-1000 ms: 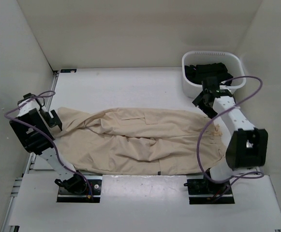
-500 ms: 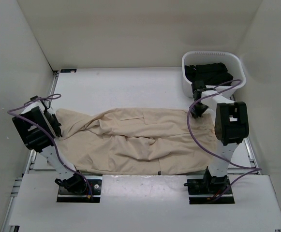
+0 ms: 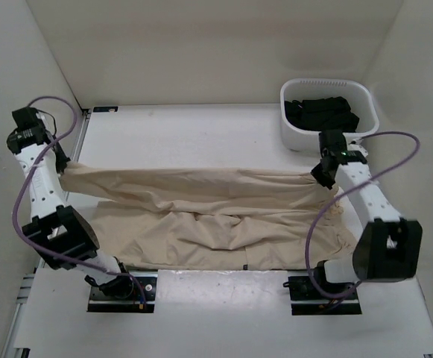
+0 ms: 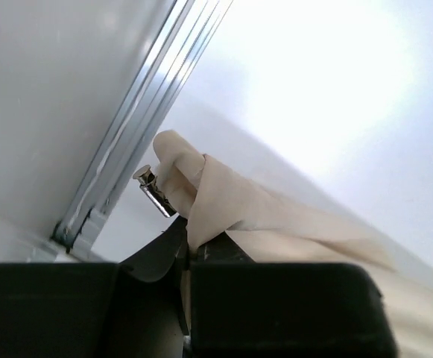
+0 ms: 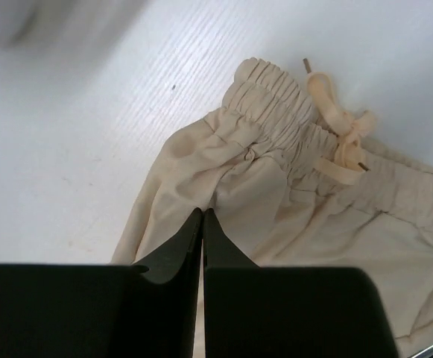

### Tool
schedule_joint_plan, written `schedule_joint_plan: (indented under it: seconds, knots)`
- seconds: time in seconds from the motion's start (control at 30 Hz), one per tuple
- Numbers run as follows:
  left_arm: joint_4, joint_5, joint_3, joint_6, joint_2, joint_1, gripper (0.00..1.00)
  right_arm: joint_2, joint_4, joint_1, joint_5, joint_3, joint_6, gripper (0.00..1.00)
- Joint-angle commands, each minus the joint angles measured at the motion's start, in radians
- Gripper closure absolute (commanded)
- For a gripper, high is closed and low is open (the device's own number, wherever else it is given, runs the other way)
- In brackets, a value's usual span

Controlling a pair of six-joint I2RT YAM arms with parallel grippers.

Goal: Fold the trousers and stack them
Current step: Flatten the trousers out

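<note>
The beige trousers [image 3: 216,220] lie across the table, legs to the left and waist to the right. Their far edge is lifted and pulled into a straight line between my two grippers. At the left end my left gripper [image 3: 67,165] is shut on the leg end; in the left wrist view the cloth [image 4: 276,216] comes out from between its jaws [image 4: 188,242]. My right gripper [image 3: 322,177] is shut on a fold near the gathered waistband [image 5: 276,119], tips together on the fabric [image 5: 203,214]. A drawstring bow [image 5: 343,142] lies beside it.
A white basket [image 3: 328,80] holding a black garment [image 3: 322,112] stands at the back right, just behind the right gripper. White walls close in the left, back and right sides. A metal rail [image 4: 127,149] runs along the table's left edge beside the left gripper.
Both grippers have shut on the trousers' far edge and raised it, drawing it taut. The left arm swung up and back toward the left wall; the right wrist shifted slightly right.
</note>
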Motion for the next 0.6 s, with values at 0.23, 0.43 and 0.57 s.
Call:
schedule_joint_plan:
  seconds: [0.23,0.43,0.57]
  knots:
    - [-0.17,-0.122,0.597,0.01,0.558,-0.145,0.86,0.274,0.014,-0.134,0.017,0.205,-0.128,1.0]
    - [-0.152,-0.209,0.738,0.01,0.805,-0.206,0.86,0.465,-0.006,-0.134,0.034,0.362,-0.091,1.0]
    - [-0.1,-0.228,0.795,0.01,0.839,-0.206,0.86,0.483,-0.016,-0.134,0.071,0.371,-0.091,1.0]
